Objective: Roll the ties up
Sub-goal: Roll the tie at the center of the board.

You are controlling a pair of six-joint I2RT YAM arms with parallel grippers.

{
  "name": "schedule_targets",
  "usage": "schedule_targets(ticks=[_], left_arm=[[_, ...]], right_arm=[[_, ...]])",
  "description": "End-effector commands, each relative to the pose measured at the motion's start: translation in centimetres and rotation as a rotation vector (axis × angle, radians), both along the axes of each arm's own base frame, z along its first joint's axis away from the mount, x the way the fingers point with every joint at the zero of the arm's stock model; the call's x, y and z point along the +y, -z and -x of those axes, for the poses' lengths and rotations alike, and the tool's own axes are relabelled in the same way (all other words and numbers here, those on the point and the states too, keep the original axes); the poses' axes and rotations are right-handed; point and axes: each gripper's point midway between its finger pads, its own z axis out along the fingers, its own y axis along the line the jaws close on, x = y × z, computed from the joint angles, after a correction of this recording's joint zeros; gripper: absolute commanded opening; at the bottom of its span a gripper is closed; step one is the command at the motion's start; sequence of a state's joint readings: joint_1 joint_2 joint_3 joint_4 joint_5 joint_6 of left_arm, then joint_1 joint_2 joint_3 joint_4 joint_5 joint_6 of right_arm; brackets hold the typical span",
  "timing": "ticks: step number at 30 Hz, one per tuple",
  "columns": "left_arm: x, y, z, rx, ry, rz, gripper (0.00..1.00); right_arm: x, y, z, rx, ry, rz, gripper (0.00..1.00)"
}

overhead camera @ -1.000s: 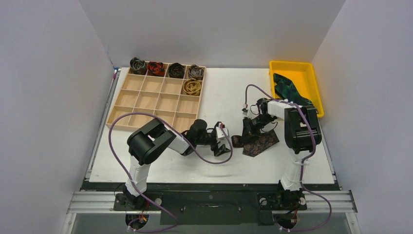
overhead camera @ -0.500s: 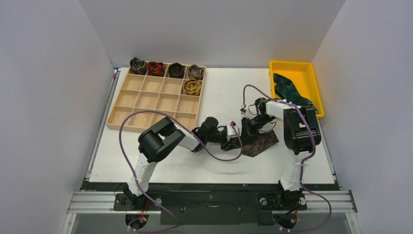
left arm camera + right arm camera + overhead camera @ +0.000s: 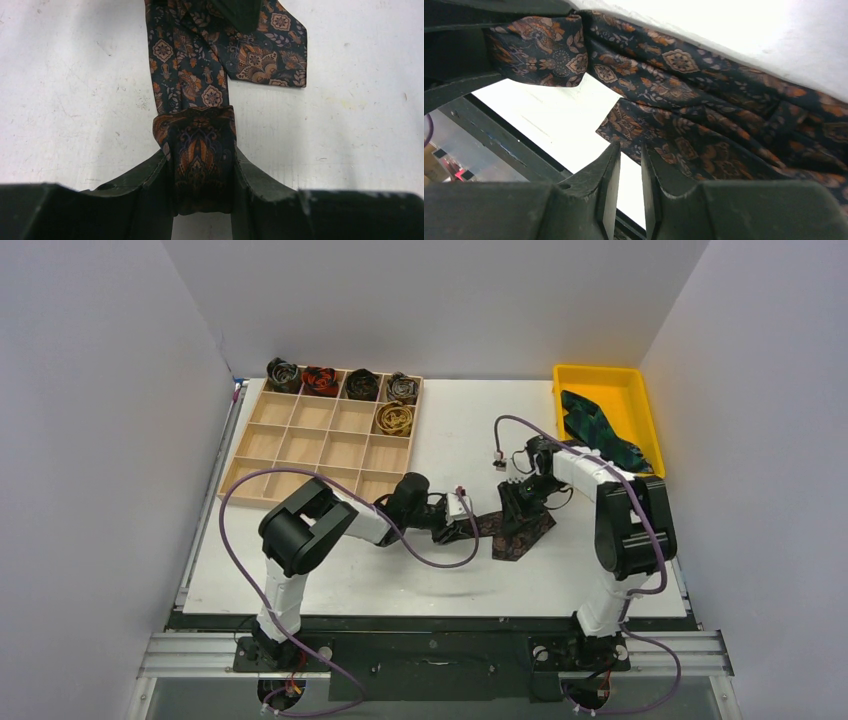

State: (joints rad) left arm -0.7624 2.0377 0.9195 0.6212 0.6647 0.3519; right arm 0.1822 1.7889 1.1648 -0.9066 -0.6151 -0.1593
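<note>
A dark brown-black patterned tie (image 3: 520, 532) lies on the white table between the arms. My left gripper (image 3: 467, 526) is shut on its folded narrow end (image 3: 200, 145), which is doubled over between the fingers. The rest of the tie runs away from it to the wide tip (image 3: 272, 60). My right gripper (image 3: 512, 506) sits low over the tie's far part. Its jaws (image 3: 630, 150) are almost together with a thin gap and nothing between them; the tie (image 3: 684, 100) lies just beyond the tips. A green-blue tie (image 3: 596, 426) lies in the yellow bin.
A wooden compartment tray (image 3: 300, 446) stands at the back left, with several coiled ties in its far compartments, such as a gold one (image 3: 394, 419). The yellow bin (image 3: 600, 374) stands at the back right. Purple cables loop over both arms.
My left gripper reached right to the tie's narrow end, closed on it and drew back slightly left with the end folded. The right gripper stayed over the tie; its elbow shifted right.
</note>
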Motion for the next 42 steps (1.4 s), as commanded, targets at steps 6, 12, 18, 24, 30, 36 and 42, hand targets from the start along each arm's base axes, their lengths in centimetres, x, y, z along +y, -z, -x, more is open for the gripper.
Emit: schedule_targets(ticks=[6, 12, 18, 24, 30, 36, 42], left_arm=[[4.4, 7.2, 2.8, 0.133, 0.022, -0.265, 0.05], [5.6, 7.8, 3.6, 0.128, 0.072, -0.308, 0.05], [5.7, 8.5, 3.7, 0.133, 0.115, -0.344, 0.05], [5.9, 8.6, 4.0, 0.131, 0.150, -0.352, 0.05], [5.9, 8.6, 4.2, 0.130, 0.163, -0.354, 0.05], [5.8, 8.6, 4.2, 0.126, 0.169, -0.356, 0.05], [5.6, 8.6, 4.4, 0.111, 0.183, -0.363, 0.05]], right_arm=[[0.9, 4.9, 1.6, 0.108, -0.013, 0.121, 0.16], [-6.1, 4.3, -2.1, 0.048, 0.241, 0.206, 0.16], [-15.0, 0.3, -3.2, -0.067, 0.537, 0.237, 0.18], [-20.3, -4.4, -3.2, -0.222, 0.593, 0.298, 0.25], [-13.5, -6.0, -4.0, -0.248, 0.352, 0.167, 0.31], [-5.1, -4.3, -5.1, -0.266, 0.134, 0.140, 0.31], [-1.8, -0.9, -7.3, -0.289, 0.056, 0.221, 0.31]])
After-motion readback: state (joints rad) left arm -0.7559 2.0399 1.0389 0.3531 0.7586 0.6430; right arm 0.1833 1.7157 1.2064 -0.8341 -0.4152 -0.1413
